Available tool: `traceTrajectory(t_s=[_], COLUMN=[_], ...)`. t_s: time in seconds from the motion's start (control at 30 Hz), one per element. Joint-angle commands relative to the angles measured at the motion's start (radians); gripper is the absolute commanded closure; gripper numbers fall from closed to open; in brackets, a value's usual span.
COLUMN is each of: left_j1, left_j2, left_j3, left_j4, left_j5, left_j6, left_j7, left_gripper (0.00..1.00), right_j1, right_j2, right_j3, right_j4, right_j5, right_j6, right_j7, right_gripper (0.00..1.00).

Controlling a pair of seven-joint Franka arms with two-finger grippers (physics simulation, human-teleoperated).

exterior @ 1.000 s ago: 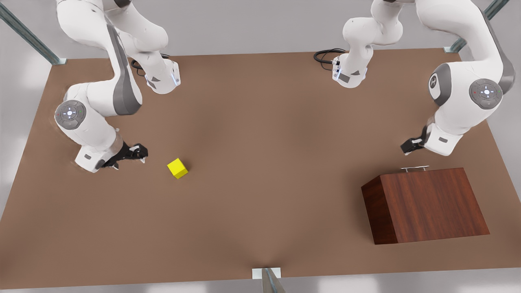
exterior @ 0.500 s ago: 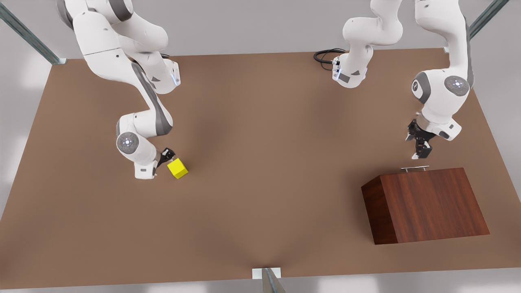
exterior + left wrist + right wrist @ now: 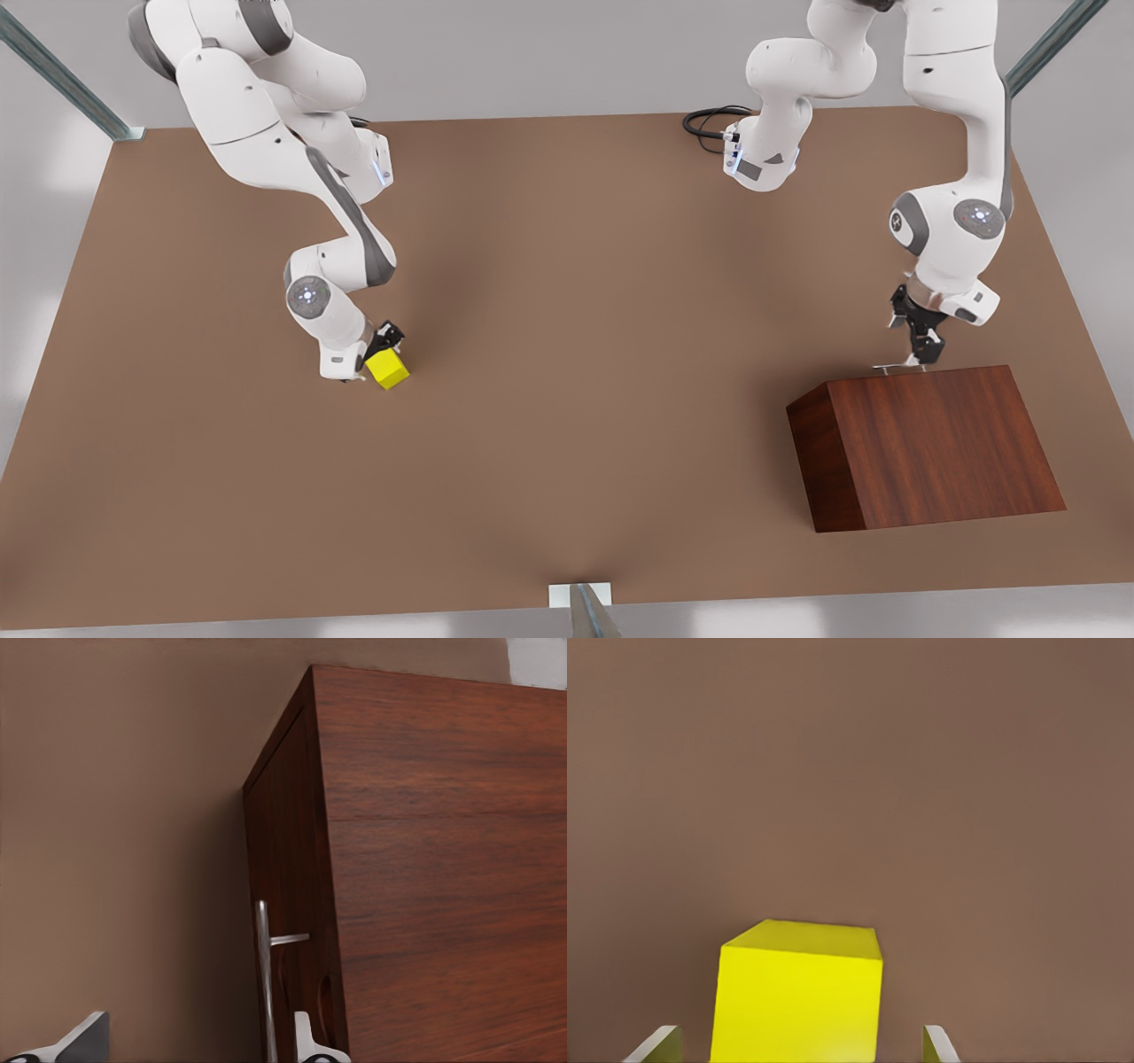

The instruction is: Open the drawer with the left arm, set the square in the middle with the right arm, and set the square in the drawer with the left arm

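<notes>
In the front view the drawer [image 3: 899, 372] front is hidden behind the wooden box [image 3: 939, 443]; only its handle [image 3: 902, 367] peeks over the far edge. The left tool [image 3: 921, 353] covers part of that handle there. In the left wrist view the handle's lower end is cut off, but the fingertips [image 3: 80, 1041] are in view. The right wrist view cuts off the square [image 3: 797, 1001] at its base.

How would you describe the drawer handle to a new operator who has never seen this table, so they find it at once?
Start at the dark wooden box on the front view's right of the brown table. On its far side, where the left gripper hangs open, a thin bar handle juts out. It is the box's sole silver part; the yellow square sits across the table, between the right gripper's open fingers.
</notes>
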Motion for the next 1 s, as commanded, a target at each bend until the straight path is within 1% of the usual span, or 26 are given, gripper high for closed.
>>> traceTrajectory(t_s=[0.0, 0.33, 0.37, 0.4, 0.43, 0.47, 0.5, 0.53, 0.57, 0.67, 0.7, 0.87, 0.97], left_j1=[-0.005, -0.006, -0.006, -0.006, -0.006, -0.006, -0.006, -0.006, -0.006, -0.008, -0.008, -0.01, -0.011], left_j2=[0.003, 0.055, 0.058, 0.06, 0.06, 0.058, 0.058, 0.058, 0.057, 0.042, 0.038, 0.011, -0.014], left_j3=[0.001, -0.001, -0.001, -0.001, -0.001, -0.001, -0.001, -0.001, -0.001, -0.001, -0.001, -0.001, -0.001], left_j4=[0.0, 0.005, 0.005, 0.005, 0.005, 0.005, 0.003, 0.003, 0.003, 0.002, 0.0, -0.005, -0.038], left_j5=[-0.002, -0.006, -0.005, -0.005, -0.005, -0.005, -0.005, -0.005, -0.005, -0.005, -0.005, -0.005, -0.005], left_j6=[0.0, 0.025, 0.028, 0.026, 0.022, 0.017, 0.014, 0.012, 0.0, -0.046, -0.055, -0.104, -0.104], left_j7=[0.0, 0.0, 0.0, -0.002, 0.0, 0.0, 0.0, 0.0, 0.0, 0.0, 0.0, 0.0, 0.0], left_gripper=[0.0, 0.0, 0.0, 0.0, 0.0, 0.0, 0.0, 0.0, 0.0, 0.0, 0.0, 0.0, 0.0], right_j1=[0.0, 0.014, 0.014, 0.014, 0.014, 0.014, 0.014, 0.014, 0.014, 0.014, 0.014, 0.014, 0.032], right_j2=[0.002, 0.067, 0.074, 0.082, 0.082, 0.08, 0.079, 0.076, 0.077, 0.08, 0.079, 0.065, 0.022], right_j3=[0.0, -0.002, -0.002, -0.002, -0.002, -0.002, -0.002, -0.002, -0.002, -0.002, -0.002, -0.002, 0.002], right_j4=[0.0, -0.006, -0.006, -0.006, -0.006, -0.006, -0.002, -0.002, -0.002, 0.0, 0.0, 0.006, 0.026], right_j5=[0.0, 0.0, 0.0, 0.0, 0.0, 0.0, 0.0, 0.0, 0.0, 0.0, 0.0, -0.002, -0.002], right_j6=[0.0, 0.052, 0.052, 0.054, 0.054, 0.054, 0.041, 0.038, 0.038, 0.044, 0.044, 0.035, -0.021], right_j7=[0.0, 0.043, 0.043, 0.045, 0.045, 0.045, 0.046, 0.049, 0.051, 0.049, 0.049, 0.048, 0.052], right_gripper=[0.0, 0.0, 0.1, 0.17, 0.17, 0.19, 0.23, 0.23, 0.33, 0.34, 0.38, 0.38, 0.38])
